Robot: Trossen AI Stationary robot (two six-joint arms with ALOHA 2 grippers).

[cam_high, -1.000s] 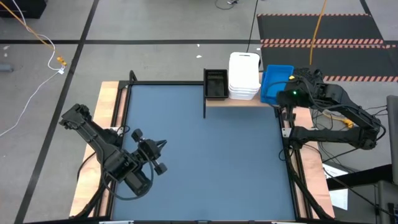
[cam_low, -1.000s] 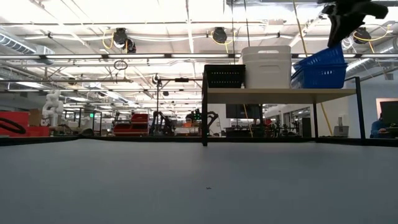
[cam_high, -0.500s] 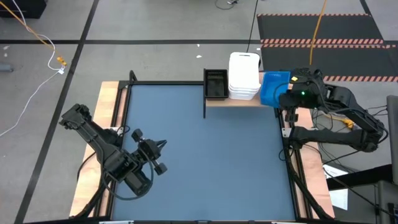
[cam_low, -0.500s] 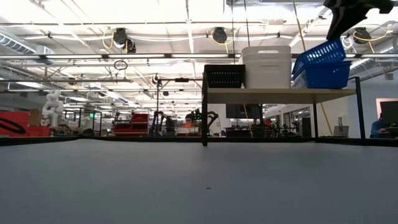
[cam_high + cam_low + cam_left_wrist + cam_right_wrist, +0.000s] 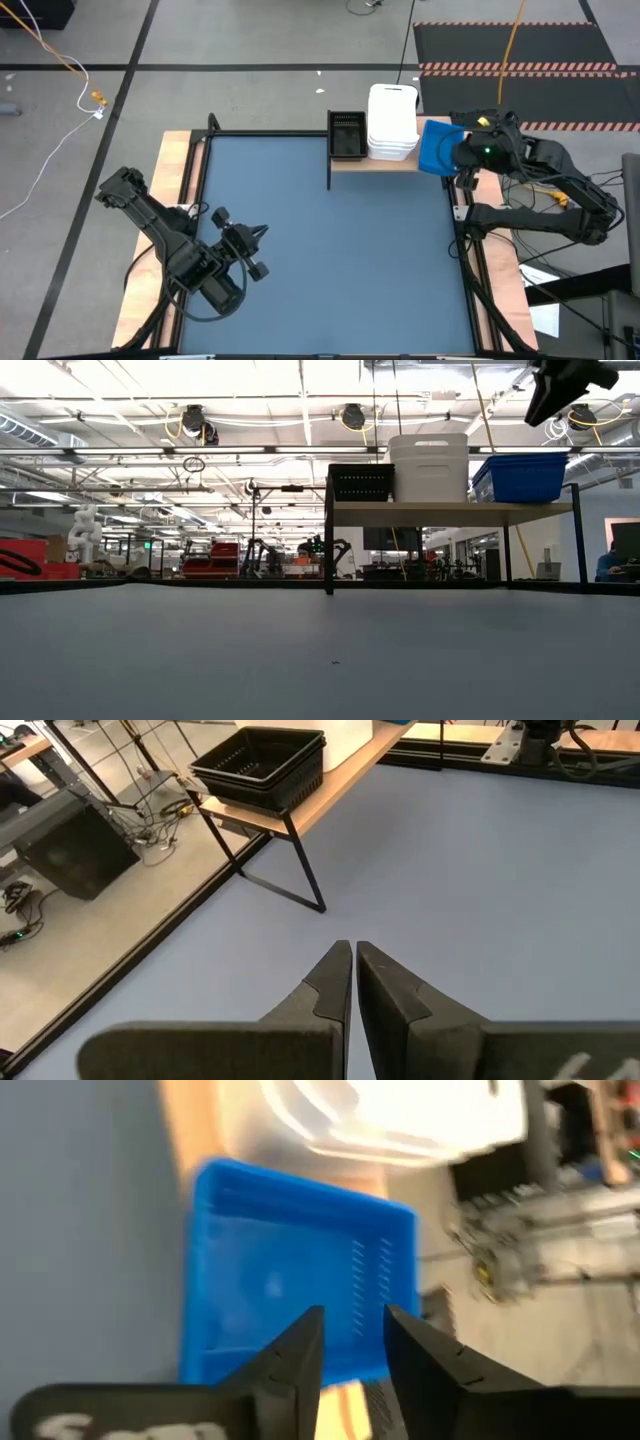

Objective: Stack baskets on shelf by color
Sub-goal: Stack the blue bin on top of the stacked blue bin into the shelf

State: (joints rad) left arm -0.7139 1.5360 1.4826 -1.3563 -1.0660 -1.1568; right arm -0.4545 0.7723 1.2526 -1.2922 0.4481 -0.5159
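Note:
The light-brown shelf (image 5: 380, 163) (image 5: 450, 508) stands at the table's far edge. On it, from left to right, rest a black basket (image 5: 346, 135) (image 5: 361, 482) (image 5: 262, 765), a stack of white baskets (image 5: 392, 122) (image 5: 428, 467) and a level stack of blue baskets (image 5: 435, 146) (image 5: 520, 477) (image 5: 290, 1270). My right gripper (image 5: 458, 150) (image 5: 560, 390) (image 5: 352, 1325) hangs open above the blue stack's right end, clear of it. My left gripper (image 5: 262, 231) (image 5: 353, 960) is shut and empty over the table's near left part.
The shelf's black legs (image 5: 328, 540) stand on the dark blue-grey tabletop (image 5: 330, 250). Wooden side strips (image 5: 175, 170) and black rails (image 5: 465, 250) border the table. The tabletop in front of the shelf is bare.
The top blue basket hung tilted from my right gripper, its right end raised; now it lies level, nested on the blue stack. My right gripper has let go of it and stands clear above it.

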